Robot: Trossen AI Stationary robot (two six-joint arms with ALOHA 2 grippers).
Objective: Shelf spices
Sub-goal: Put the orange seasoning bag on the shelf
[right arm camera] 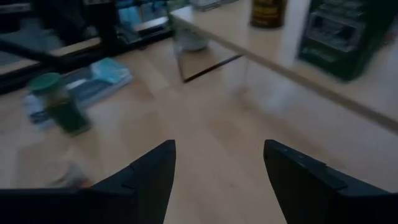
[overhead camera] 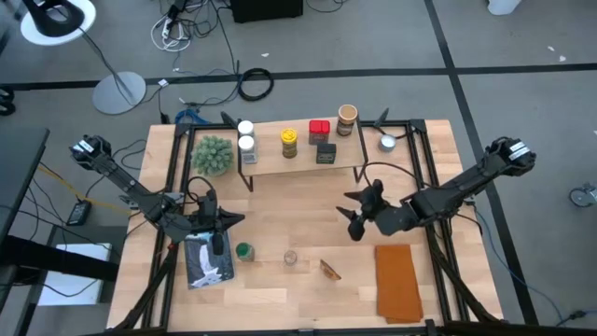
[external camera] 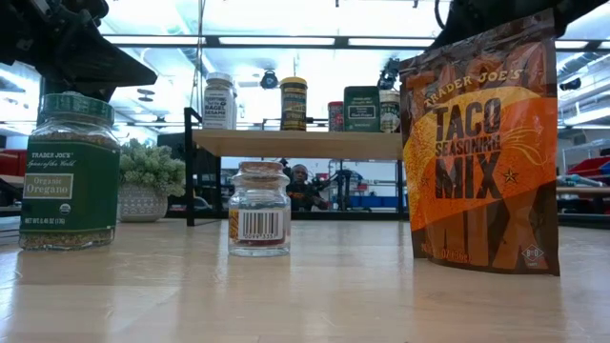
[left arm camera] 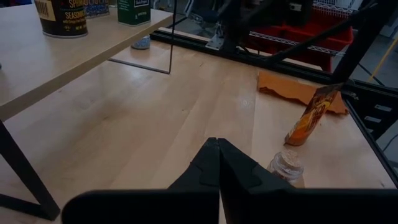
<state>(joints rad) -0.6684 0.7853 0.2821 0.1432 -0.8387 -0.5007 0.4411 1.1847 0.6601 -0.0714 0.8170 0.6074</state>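
Shelf (overhead camera: 300,166): six spices aboard. Counter (overhead camera: 280,205), unshelved: oregano jar (overhead camera: 243,251), clear jar (overhead camera: 290,258), taco packet (overhead camera: 329,270). Right gripper (overhead camera: 356,214) empty, jaws wide; left gripper (overhead camera: 218,231) closed, empty. Advice: straddle clear jar squarely before closing.

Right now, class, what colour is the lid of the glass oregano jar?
Green; the glass oregano jar shows it best in the low view.

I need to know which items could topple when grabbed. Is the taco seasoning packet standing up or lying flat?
Standing. The taco seasoning packet stands on its bottom edge on the table in the low view, and shows edge-on from above.
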